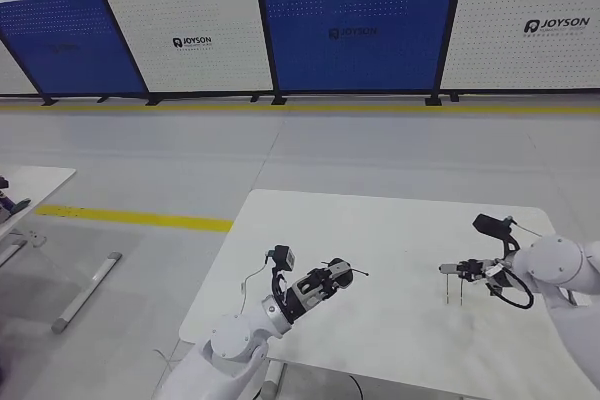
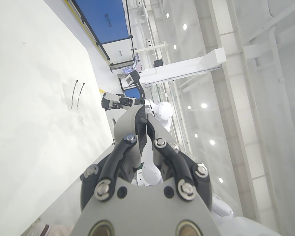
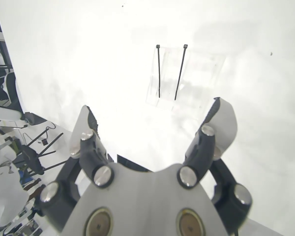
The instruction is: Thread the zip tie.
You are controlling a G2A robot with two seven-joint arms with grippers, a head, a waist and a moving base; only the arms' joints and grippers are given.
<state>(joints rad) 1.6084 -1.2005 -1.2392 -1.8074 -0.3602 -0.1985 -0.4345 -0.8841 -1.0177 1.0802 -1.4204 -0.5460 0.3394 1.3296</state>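
Blue and white partition panels stand behind a white bench [image 1: 400, 230]. Threading looks not yet begun. The left end effector [image 2: 145, 119] is pinched tight on a thin black plastic zip tie [image 2: 146, 131], held off the bench. The right end effector [image 3: 152, 103], spread wide and empty, hovers near two spare black zip ties [image 3: 159, 71]. Next it probably must grasp one of the spare ties.

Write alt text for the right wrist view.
The right gripper, open, hangs above a white table where two black zip ties lie side by side, apart, on a clear sheet.
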